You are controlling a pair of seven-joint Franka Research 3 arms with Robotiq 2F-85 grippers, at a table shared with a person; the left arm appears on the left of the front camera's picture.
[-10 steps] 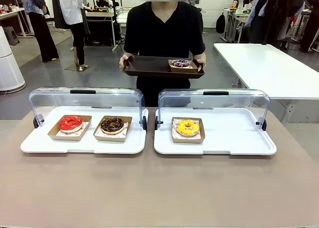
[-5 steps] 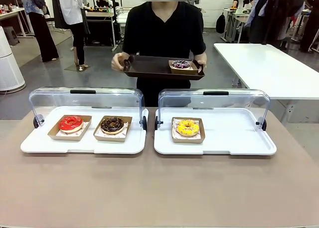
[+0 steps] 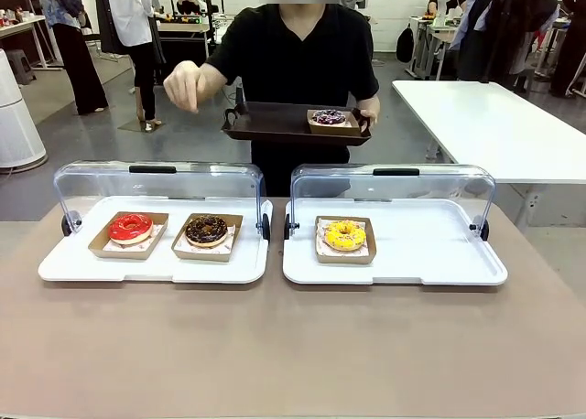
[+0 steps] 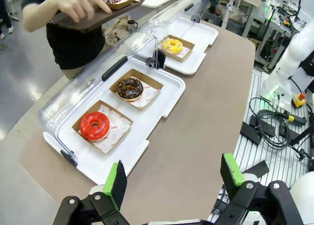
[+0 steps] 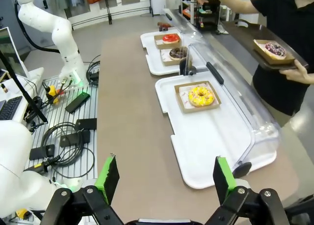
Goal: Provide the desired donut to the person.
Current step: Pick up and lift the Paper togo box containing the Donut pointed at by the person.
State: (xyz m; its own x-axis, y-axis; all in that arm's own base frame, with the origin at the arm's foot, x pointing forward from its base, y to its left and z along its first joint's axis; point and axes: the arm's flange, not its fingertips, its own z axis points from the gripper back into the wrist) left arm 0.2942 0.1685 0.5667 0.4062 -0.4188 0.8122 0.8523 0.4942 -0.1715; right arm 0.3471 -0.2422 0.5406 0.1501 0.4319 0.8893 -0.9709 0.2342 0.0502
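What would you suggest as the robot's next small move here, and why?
Probably wait until the choice is clear. The person's raised hand hovers beyond the left case, pointing downward, but whether it means the red donut or the chocolate donut I cannot tell. The left gripper is open and nearest those two, so it seems best placed to reach next.

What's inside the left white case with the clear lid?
Two donuts lie in the left case: a red-glazed donut and a chocolate donut, each in its own brown cardboard tray. The tray floor right under each donut is covered.
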